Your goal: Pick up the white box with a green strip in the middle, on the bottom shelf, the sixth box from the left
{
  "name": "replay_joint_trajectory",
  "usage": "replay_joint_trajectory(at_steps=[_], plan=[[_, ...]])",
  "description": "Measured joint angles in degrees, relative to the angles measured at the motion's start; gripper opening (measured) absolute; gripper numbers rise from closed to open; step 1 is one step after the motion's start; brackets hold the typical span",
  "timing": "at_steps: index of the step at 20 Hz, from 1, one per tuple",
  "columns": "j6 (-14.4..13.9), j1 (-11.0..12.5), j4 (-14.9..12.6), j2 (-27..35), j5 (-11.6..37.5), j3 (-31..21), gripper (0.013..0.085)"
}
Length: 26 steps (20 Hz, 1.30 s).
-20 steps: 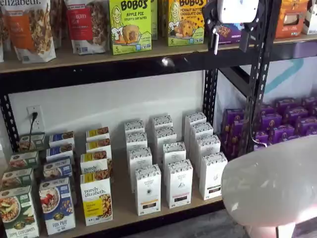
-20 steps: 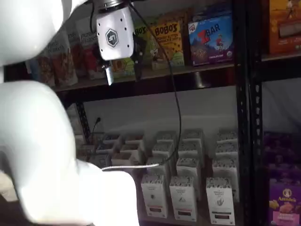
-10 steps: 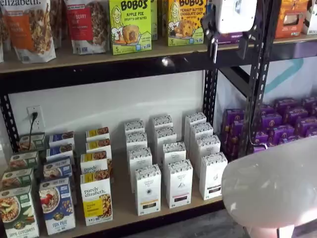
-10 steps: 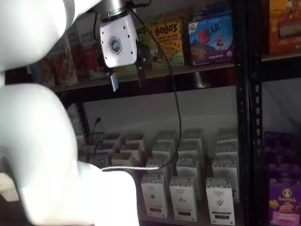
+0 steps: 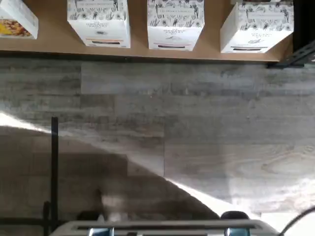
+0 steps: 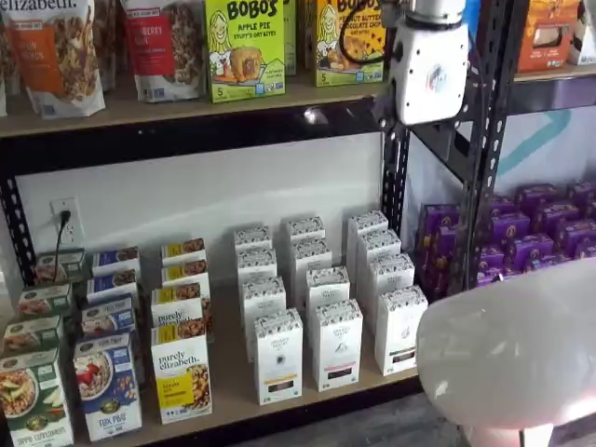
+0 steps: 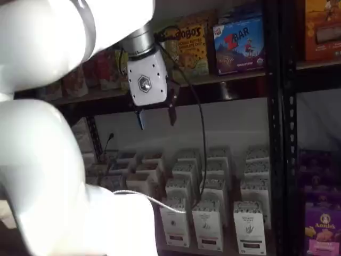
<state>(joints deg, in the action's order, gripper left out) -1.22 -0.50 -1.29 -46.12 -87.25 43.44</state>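
Observation:
The white box [image 6: 400, 331] stands at the front of the rightmost row of white cartons on the bottom shelf [image 6: 233, 396]. It also shows in a shelf view [image 7: 249, 230] and in the wrist view [image 5: 256, 25], near the board's edge [image 5: 211, 48]. My gripper [image 7: 156, 118] hangs in the air in front of the upper shelf's rail, well above the white cartons. Its two black fingers are open with nothing between them. In a shelf view only its white body [image 6: 428, 73] is plain, against the black upright.
Two more rows of like white cartons [image 6: 337, 345] stand left of the target, then purely elizabeth boxes [image 6: 182, 374]. Purple boxes [image 6: 531, 237] fill the neighbouring bay behind a black upright [image 6: 484, 158]. My white arm [image 7: 48, 170] blocks the left side. Grey plank floor [image 5: 197, 137] lies before the shelf.
The gripper has come down from the upper shelf's level toward the gap between the shelves, still open. The boxes have not moved.

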Motion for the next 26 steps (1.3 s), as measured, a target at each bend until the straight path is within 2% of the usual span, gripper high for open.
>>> replay_joint_trajectory(at_steps=[6, 8, 10, 13, 23, 26], plan=[[2.8, 2.9, 1.4, 2.1, 13.9, -10.2, 0.085], [3.5, 3.5, 1.5, 4.2, 16.5, -11.8, 0.085], [3.4, 3.7, 0.5, 6.4, 19.2, -13.2, 0.085], [4.6, 4.9, 0.9, 10.0, 28.6, -17.3, 0.085], [5.3, 7.6, -1.9, 30.1, 48.4, -18.7, 0.085], [3.9, 8.7, -4.5, 36.3, 53.7, -17.7, 0.085]])
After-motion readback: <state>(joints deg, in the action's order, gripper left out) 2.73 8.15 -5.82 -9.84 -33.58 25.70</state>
